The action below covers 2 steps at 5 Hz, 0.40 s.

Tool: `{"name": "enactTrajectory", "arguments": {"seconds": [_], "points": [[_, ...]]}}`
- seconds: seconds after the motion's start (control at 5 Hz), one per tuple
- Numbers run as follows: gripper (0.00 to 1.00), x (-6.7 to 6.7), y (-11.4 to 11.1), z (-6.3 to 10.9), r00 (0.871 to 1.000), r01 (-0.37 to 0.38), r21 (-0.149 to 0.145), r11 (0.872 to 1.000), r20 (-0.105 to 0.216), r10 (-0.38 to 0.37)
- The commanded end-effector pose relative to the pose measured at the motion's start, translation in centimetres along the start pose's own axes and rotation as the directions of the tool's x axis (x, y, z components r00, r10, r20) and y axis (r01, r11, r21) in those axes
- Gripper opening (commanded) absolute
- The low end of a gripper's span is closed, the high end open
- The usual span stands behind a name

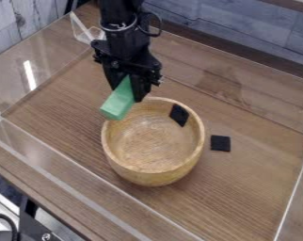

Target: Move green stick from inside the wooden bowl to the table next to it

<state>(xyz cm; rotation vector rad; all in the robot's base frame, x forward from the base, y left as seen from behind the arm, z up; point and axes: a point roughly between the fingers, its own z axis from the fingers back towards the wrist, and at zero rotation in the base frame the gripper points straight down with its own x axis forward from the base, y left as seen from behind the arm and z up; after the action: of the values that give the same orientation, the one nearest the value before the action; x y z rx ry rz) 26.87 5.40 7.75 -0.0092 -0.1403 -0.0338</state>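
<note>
Overhead, the gripper [125, 89] clamps the green stick [118, 100] (tilted) by the wooden bowl's [151, 142] far-left rim. Both hang above the table [66, 118]

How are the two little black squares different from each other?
One black square is inside the wooden bowl, leaning tilted against its wall. The other black square lies flat on the table, outside the bowl. They look alike in colour, shape and size.

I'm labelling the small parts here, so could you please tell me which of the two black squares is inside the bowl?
The black square leaning against the inner back wall of the wooden bowl. The other black square lies flat on the table to the bowl's right.
</note>
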Motion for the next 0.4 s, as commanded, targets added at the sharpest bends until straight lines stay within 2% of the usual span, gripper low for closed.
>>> {"name": "enactTrajectory", "arguments": {"seconds": [0.0, 0.2], "points": [[0.0, 0.39, 0.47, 0.53, 1.0, 0.002, 0.014, 1.0, 0.031, -0.002], [0.0, 0.27, 0.47, 0.28, 1.0, 0.0, 0.015, 1.0, 0.025, 0.0]]}}
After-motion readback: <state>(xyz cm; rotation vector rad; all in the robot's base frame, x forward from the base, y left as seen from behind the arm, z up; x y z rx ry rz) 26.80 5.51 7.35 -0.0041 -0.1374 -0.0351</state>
